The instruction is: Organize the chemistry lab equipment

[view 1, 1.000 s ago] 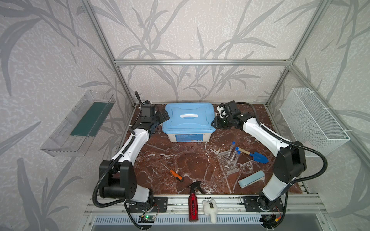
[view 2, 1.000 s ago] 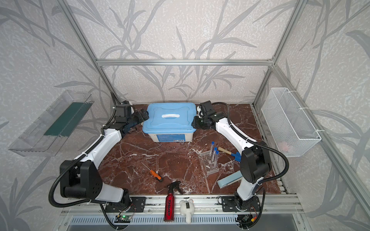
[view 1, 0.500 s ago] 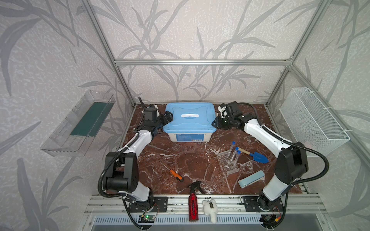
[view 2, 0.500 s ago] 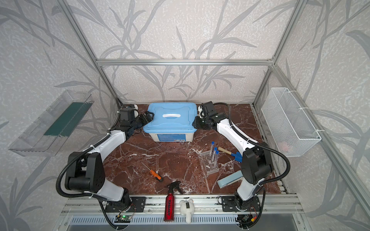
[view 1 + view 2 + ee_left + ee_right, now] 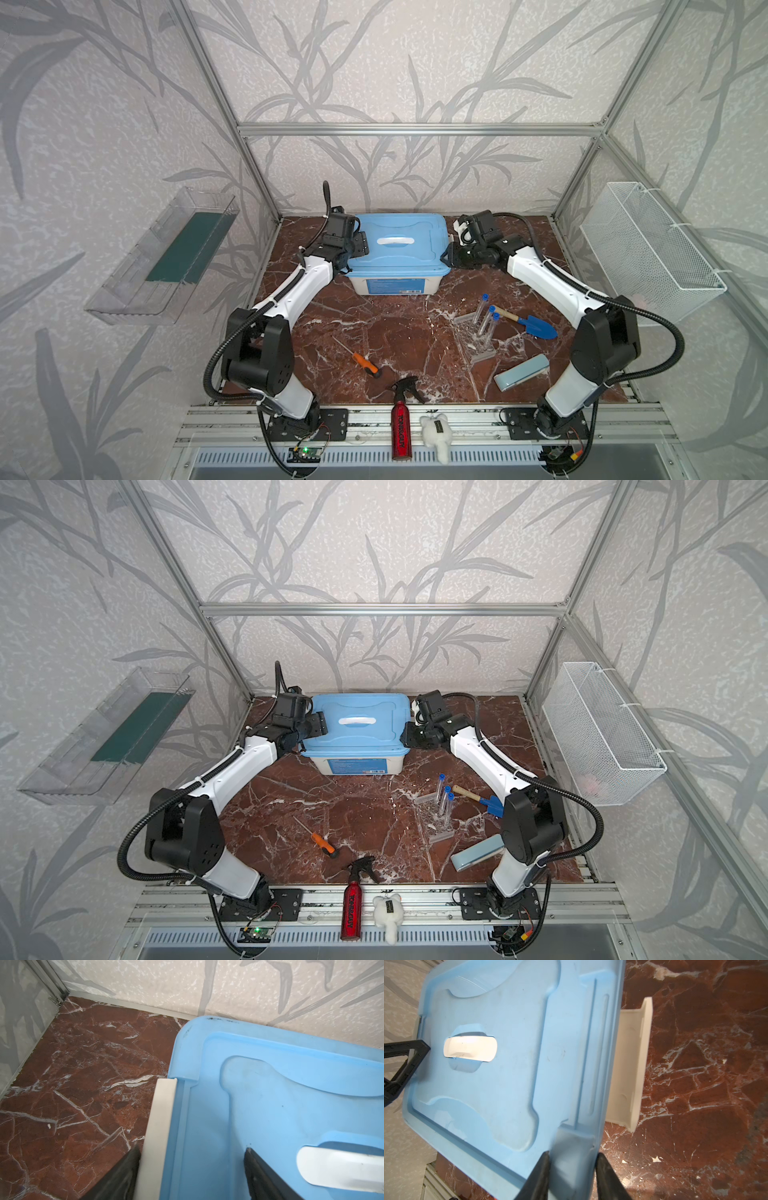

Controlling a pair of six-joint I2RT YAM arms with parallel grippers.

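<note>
Tubes [image 5: 487,316] are judged light, stiff, slick and breakable; best taken mid-barrel or just under the blue caps, w/ gentle squeeze. Rack [image 5: 474,337] is judged thin clear plastic, light, prone to sliding on the marble; to be held by an end wall. Three long clear tubes are seen leaning in the rack, on the table's right side, near a blue trowel [image 5: 532,325]. Left gripper [image 5: 191,1169] is seen wide, straddling the lid [image 5: 398,243] edge and white latch [image 5: 160,1126]. Right gripper [image 5: 572,1169] is seen narrow, clamped on the lid's opposite rim.
</note>
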